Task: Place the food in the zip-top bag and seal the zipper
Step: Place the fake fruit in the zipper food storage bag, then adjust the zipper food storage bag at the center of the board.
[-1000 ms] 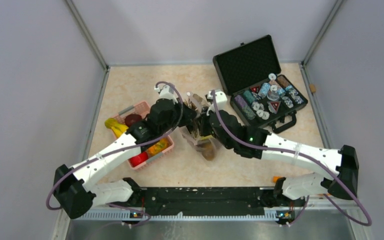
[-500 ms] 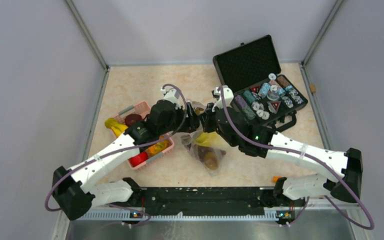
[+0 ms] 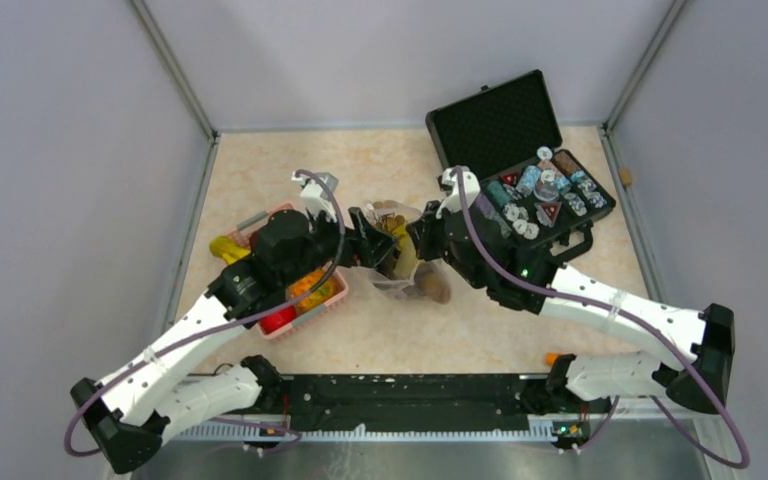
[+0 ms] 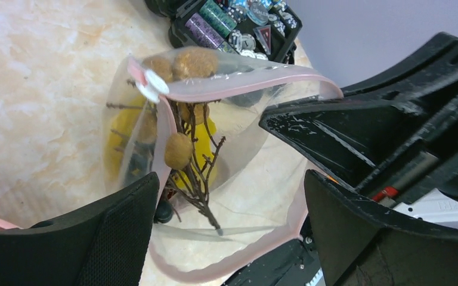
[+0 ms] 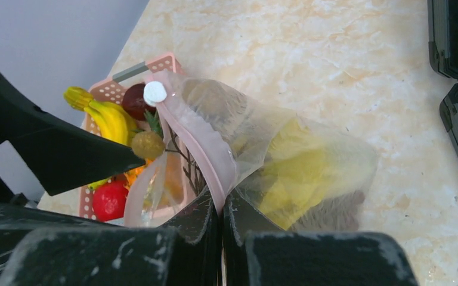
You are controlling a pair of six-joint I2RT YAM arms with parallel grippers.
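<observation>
The zip-top bag (image 3: 403, 268) hangs in the middle of the table with its mouth partly open. My right gripper (image 5: 222, 205) is shut on the pink zipper (image 5: 197, 143) strip, a little way from the white slider (image 5: 154, 93). Yellow food (image 5: 298, 173) and a brown kiwi-like ball (image 5: 334, 217) lie inside the bag. In the left wrist view a grape stem with a tan ball (image 4: 179, 150) sticks out across the bag's mouth. My left gripper (image 4: 229, 208) is open, its jaws standing either side of the mouth edge and touching nothing.
A pink lattice basket (image 3: 332, 297) to the left of the bag holds a banana (image 5: 110, 116), a red piece (image 5: 110, 201) and orange pieces. An open black case (image 3: 500, 125) with small colourful items stands at the back right. Both arms meet closely at the bag.
My left gripper has opened and let go of the bag's mouth, and the left arm has drawn back to the left. The right gripper has carried the bag slightly right and back.
</observation>
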